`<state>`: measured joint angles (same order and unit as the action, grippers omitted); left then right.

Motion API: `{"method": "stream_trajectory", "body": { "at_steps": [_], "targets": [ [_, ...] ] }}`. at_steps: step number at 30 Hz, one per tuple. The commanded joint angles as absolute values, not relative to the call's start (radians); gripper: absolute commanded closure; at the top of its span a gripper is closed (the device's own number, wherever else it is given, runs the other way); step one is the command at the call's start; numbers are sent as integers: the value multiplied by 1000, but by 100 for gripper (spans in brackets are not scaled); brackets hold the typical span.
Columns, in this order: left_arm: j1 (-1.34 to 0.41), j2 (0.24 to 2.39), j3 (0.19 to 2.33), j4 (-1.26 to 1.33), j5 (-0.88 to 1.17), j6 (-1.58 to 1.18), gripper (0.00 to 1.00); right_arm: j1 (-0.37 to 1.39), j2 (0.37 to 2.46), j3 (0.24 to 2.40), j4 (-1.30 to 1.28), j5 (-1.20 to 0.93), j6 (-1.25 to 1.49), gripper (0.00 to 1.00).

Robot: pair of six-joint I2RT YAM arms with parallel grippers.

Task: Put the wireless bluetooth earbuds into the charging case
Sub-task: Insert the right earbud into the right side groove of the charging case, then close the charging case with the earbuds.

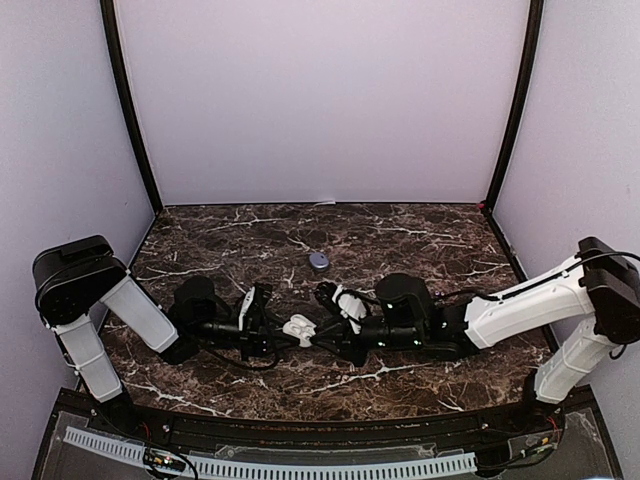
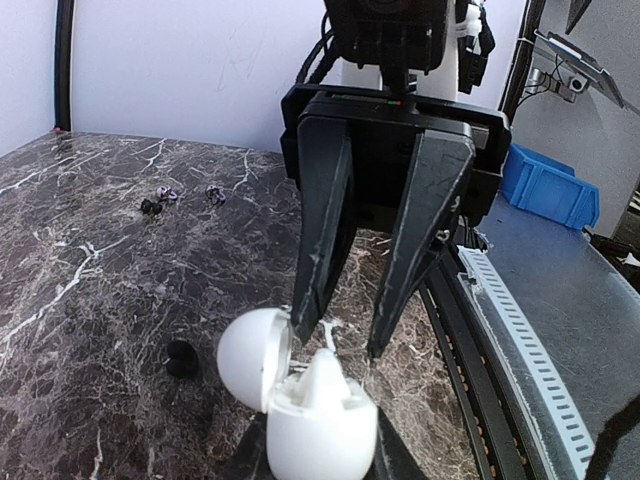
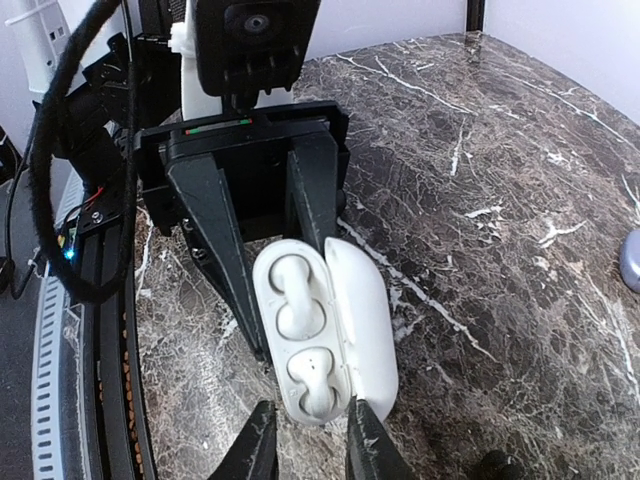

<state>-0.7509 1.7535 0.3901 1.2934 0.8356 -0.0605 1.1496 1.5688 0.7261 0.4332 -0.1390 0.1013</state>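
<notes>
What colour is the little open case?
The charging case is white, clearest in the right wrist view.

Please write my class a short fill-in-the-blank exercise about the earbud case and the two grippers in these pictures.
1. The white charging case has its lid ____.
2. The left gripper grips the case, while the right gripper holds ____.
3. The loose earbud lying on the table beside the case is coloured ____.

Missing words: open; nothing; black.

White arm links (image 1: 530,305), black joints (image 1: 75,275), cables (image 3: 60,150), black right gripper (image 2: 338,340)
</notes>
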Motion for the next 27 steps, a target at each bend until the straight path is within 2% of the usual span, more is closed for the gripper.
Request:
{"method": "stream_trajectory", "body": {
  "at_steps": [1, 7, 14, 17, 20, 27],
  "targets": [
    [-759, 1740, 401, 1328, 852, -64, 82, 1160, 1477, 666, 511, -93, 101, 76],
    [-758, 1740, 403, 1328, 853, -64, 82, 1156, 1412, 623, 508, 23, 125, 76],
    [-766, 1744, 394, 1383, 916, -69, 82, 1141, 1530, 763, 374, 206, 197, 80],
    [-777, 1751, 388, 1421, 947, -66, 82, 1139, 1604, 847, 313, 146, 192, 86],
    [-782, 1752, 391, 1411, 950, -58, 82, 1138, 1667, 894, 292, 27, 179, 100],
    [-784, 1740, 416, 1307, 884, -38, 82, 1135, 1644, 887, 318, -269, 141, 100]
  ]
}}
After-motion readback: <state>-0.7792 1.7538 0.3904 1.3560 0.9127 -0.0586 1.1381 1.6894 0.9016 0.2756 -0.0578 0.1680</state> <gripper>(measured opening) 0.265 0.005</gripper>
